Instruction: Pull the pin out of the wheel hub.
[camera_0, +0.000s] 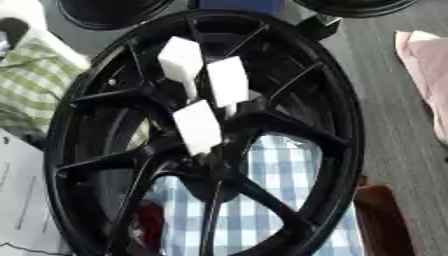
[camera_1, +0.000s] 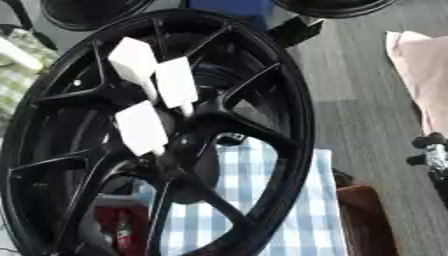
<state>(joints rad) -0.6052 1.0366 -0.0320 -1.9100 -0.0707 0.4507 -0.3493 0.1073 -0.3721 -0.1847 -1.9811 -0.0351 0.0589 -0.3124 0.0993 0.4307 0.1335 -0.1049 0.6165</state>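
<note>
A large black wheel hub (camera_0: 210, 140) stands tilted and fills most of both views, its thin spokes running from the rim to a dark centre. Three white rectangular tabs (camera_0: 199, 125) stand out around that centre, two side by side above and one lower and to the left; which of the parts is the pin cannot be told, and no separate pin can be picked out. Behind the spokes lies a blue and white checked cloth (camera_0: 262, 210), and in the left eye view a green checked cloth (camera_0: 31, 75) shows at the left edge, with a white sheet of paper (camera_0: 22, 200) below it; the right eye view barely shows either. A pink cloth (camera_1: 424, 75) lies on the grey floor at the upper right. A brown object (camera_0: 385, 220) sits just beside the rim at the lower right. Only the right eye view shows the robot's right hand (camera_1: 429, 150), a dark shape at the right edge, apart from the hub; whether its fingers are spread or curled cannot be told. Red shows low behind the spokes (camera_1: 118, 225). The left hand appears in neither view.
</note>
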